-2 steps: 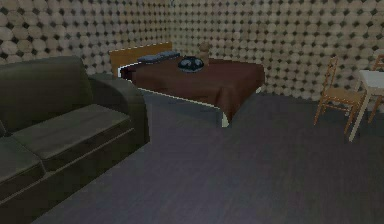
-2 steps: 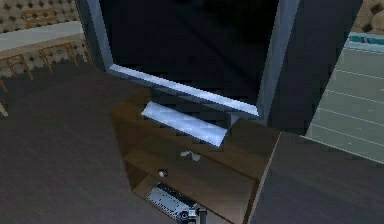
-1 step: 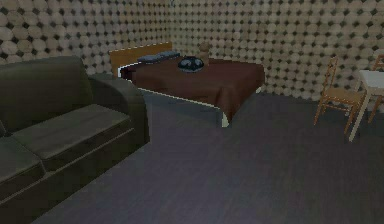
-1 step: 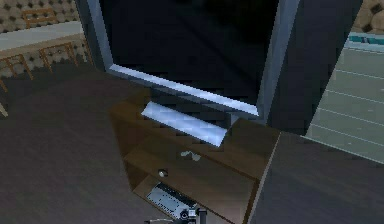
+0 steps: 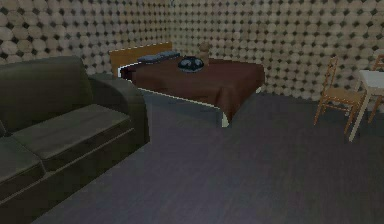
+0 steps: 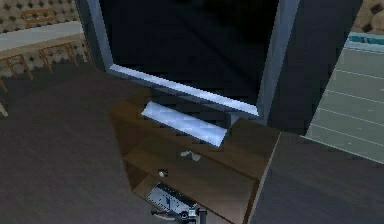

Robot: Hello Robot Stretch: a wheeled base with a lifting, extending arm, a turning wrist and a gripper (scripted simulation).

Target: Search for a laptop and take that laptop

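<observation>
Where the laptop lies I cannot yet tell. My likeliest spots are a flat dark shape [image 5: 152,60] at the head edge of the bed [image 5: 235,90], too small to name, beside a round dark-blue object [image 5: 191,65], and the white table [image 5: 374,82] at the forward view's right edge, with a wooden chair [image 5: 340,95] near it. I expect a laptop to be stiff, flat, heavy for this claw, smooth-shelled, and fragile at hinge and screen. I would take it across the base's thin edge near its middle. A dark sofa [image 5: 60,120] fills the forward view's left. In the arm side view a large television [image 6: 190,45] sits on a wooden stand [image 6: 245,150]. What looks like the claw [image 6: 165,198] is low before the stand's shelf. I cannot tell how its fingers are set or whether it holds anything.
</observation>
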